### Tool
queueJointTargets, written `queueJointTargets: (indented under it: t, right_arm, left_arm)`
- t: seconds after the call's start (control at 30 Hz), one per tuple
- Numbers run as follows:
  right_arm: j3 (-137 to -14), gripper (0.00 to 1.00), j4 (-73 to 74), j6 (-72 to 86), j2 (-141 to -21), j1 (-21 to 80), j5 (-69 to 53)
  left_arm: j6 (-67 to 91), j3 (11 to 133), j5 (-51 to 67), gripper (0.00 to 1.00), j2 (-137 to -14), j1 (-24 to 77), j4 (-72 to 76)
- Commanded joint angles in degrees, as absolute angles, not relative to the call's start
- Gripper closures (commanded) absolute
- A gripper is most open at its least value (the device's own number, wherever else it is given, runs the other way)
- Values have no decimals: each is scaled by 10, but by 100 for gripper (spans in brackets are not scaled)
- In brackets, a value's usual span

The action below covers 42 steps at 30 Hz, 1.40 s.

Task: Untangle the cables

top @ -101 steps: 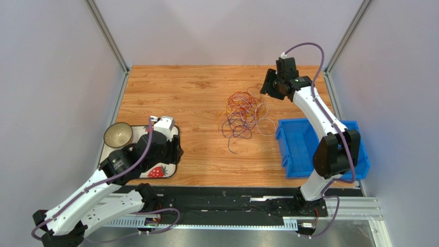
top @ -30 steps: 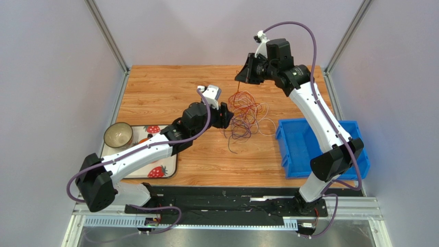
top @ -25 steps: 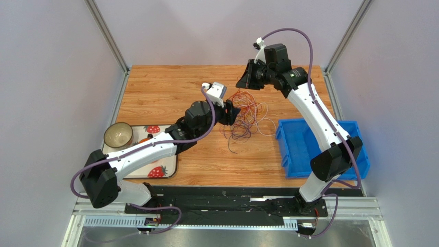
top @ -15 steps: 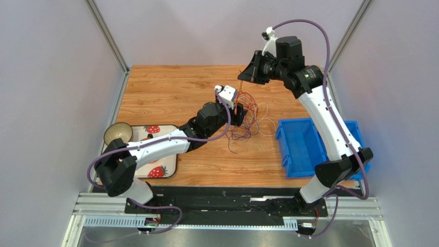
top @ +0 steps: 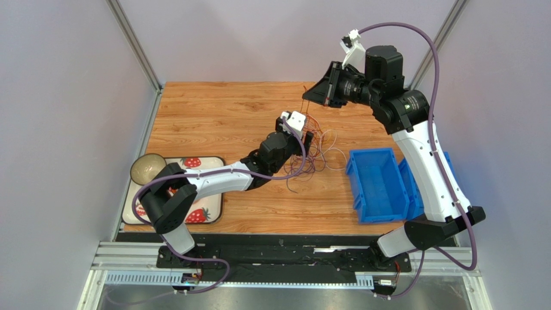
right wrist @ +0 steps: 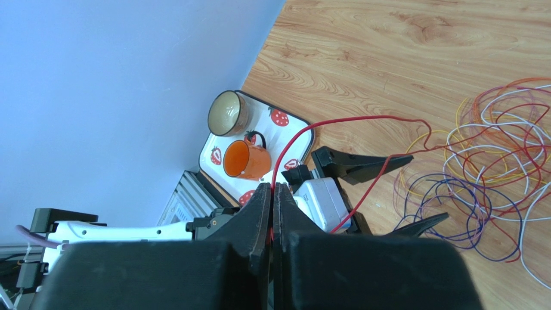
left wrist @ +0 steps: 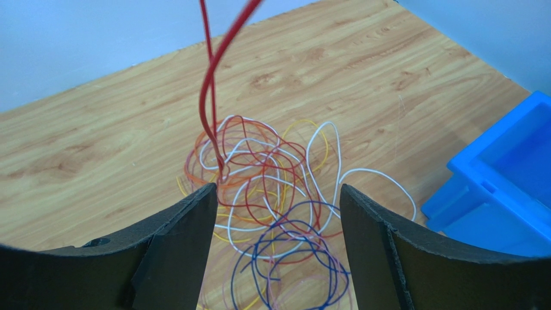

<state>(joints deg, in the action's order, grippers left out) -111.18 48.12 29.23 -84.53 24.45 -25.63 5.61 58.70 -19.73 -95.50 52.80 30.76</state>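
While a thin red wire cable (left wrist: pixel 206 93) is pinched aloft by the right gripper (right wrist: pixel 271 194) | tangled multicoloured wire cables (right wrist: pixel 491 168) are seen on the wooden counter (top: pixel 213 116) under the spread left gripper (left wrist: pixel 277 190) | risk: heap dragged, knots tightened, if unpinned.

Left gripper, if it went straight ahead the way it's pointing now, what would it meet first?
Uncertain. The views don't settle whether its path meets the tangle of cables on the wooden table or the open left gripper points above its orange and red loops. The red cable held by the right gripper rises close by, and depth is uncertain.
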Motion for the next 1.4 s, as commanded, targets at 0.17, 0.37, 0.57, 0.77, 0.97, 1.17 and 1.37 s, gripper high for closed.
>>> queueJointTargets:
  t: [0.17, 0.37, 0.57, 0.77, 0.97, 1.17, 1.37]
  right_arm:
    - [-1173, 100, 525, 296, -825, 244, -302]
    - [-1224, 100, 556, 293, -816, 244, -301]
    - [-1272, 100, 585, 299, -808, 242, -291]
    - [-1318, 100, 588, 313, -799, 236, -294]
    - [-1383, 100, 591, 342, -801, 213, -330]
    - [-1392, 100, 536, 370, -779, 206, -360]
    - [-1424, 100, 502, 377, -767, 198, -353]
  left_arm:
    - [0, 700, -317, 22, -1027, 532, 353]
    - [-61, 765, -354, 23, -1078, 530, 345]
    - [-14, 772, -327, 24, -1079, 505, 308]
    - [28, 756, -298, 24, -1068, 464, 284]
    - [54, 750, -265, 24, -1064, 425, 269]
    - [69, 758, -240, 24, -1085, 403, 258]
    - [101, 751, -216, 23, -1113, 373, 246]
